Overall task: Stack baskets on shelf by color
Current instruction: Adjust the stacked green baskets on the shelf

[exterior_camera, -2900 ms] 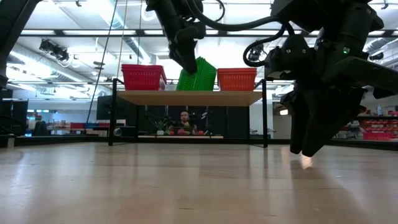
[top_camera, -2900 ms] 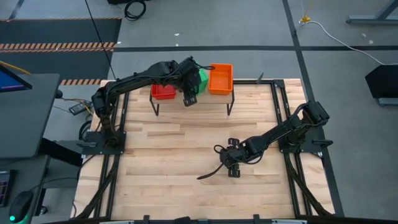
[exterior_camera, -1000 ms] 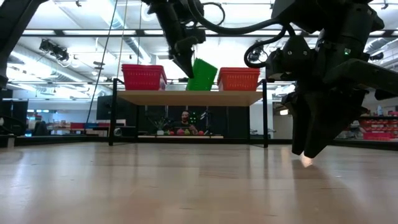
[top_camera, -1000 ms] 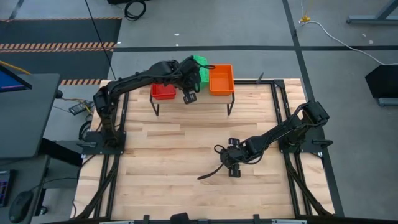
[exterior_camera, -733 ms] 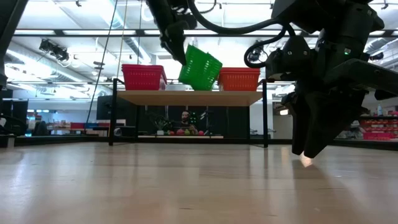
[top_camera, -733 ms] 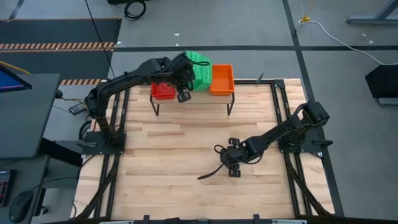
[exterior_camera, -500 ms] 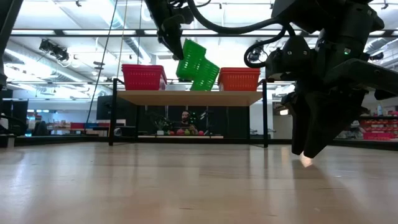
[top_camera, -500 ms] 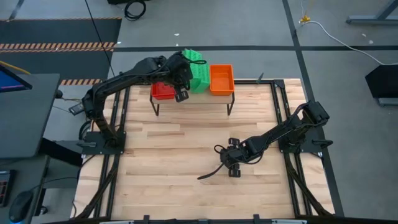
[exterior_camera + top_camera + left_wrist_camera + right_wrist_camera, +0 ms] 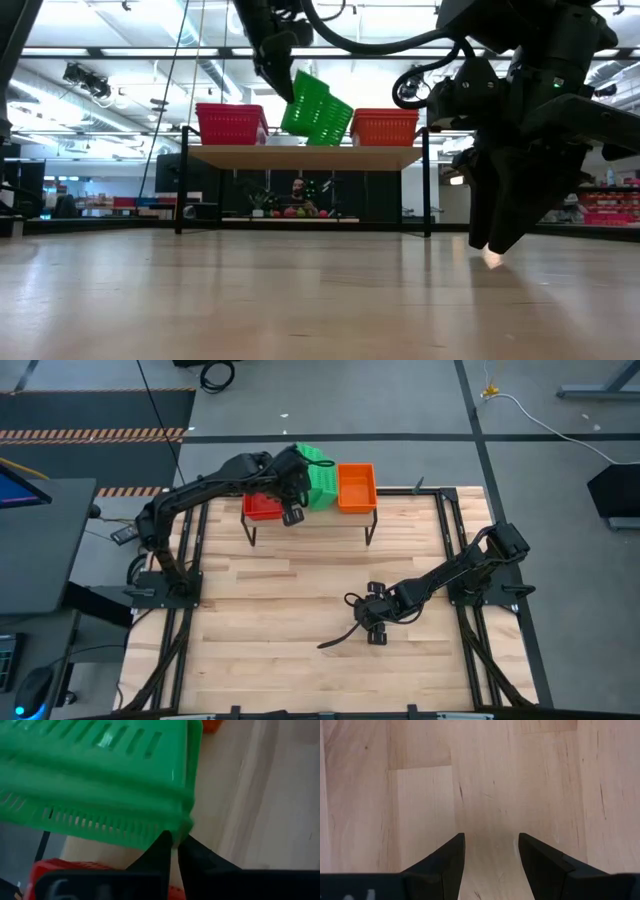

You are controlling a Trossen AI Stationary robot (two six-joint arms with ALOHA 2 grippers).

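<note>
Low view: green basket raised over shelf

My left gripper (image 9: 292, 72) pinches the rim of the green plastic mesh basket (image 9: 316, 108), tilted above the light wooden shelf (image 9: 305, 156), between the red mesh basket (image 9: 230, 124) and orange mesh basket (image 9: 381, 127). My right gripper (image 9: 490, 851) hangs spread, released, over the slatted wooden tabletop (image 9: 300, 620).
</note>
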